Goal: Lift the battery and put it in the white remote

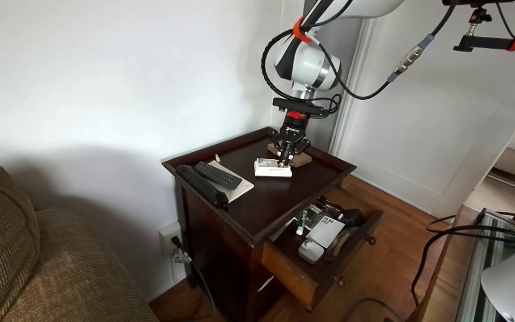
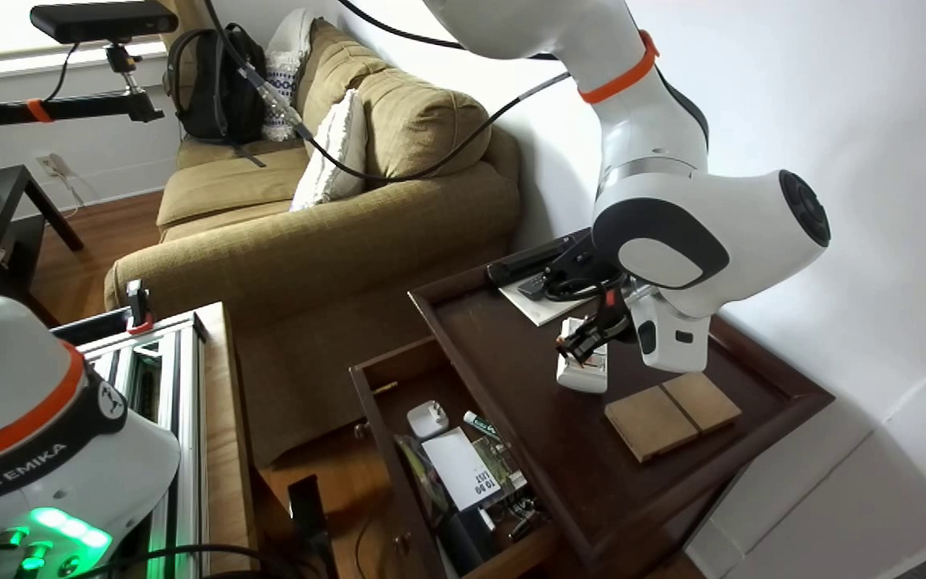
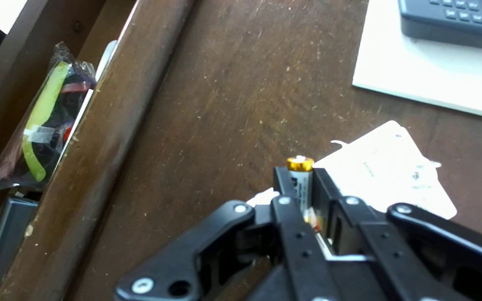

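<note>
One battery (image 3: 303, 186) was grasped by the end effector (image 1: 285, 160), its two fingers (image 3: 283, 182) pressed against the sides and its gold end showing past their tips; the print on it was partly hidden. It was held at the one white remote (image 1: 272, 170) on the counter (image 1: 268, 199); whether the two touched, I cannot tell. Lettering along the white remote's edge was too small to read. In an exterior view, one black remote (image 1: 218, 175) lay at 9 o'clock from it, on one white booklet (image 1: 241, 190). One tan slab (image 2: 672, 414) lay at 4 o'clock in an exterior view. Toward 5 o'clock, one pulled-out drawer (image 1: 286, 270) held one notepad (image 1: 327, 230) reading "TO DO LIST" and one white plug (image 1: 311, 252). The robot base (image 2: 37, 414) read "ANKA EMIKA", its first letters cut off.
</note>
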